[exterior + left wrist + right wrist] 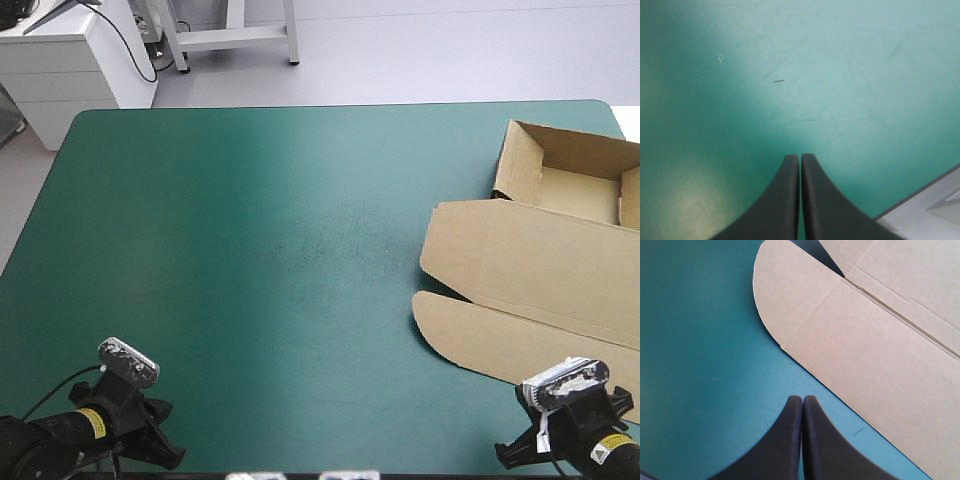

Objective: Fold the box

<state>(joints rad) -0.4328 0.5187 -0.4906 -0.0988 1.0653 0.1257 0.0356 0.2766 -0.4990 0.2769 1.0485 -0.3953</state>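
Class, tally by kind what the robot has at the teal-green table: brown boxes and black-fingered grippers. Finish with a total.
Brown box: 1
Black-fingered grippers: 2, the left gripper and the right gripper
Total: 3

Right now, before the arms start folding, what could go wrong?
The right pincer is shut beside the flat lid; it may push the sheet, not grip it.
The box lies at the right side of the table, so a push could slide it off.
The left pincer, also shut, is far away and cannot steady it.
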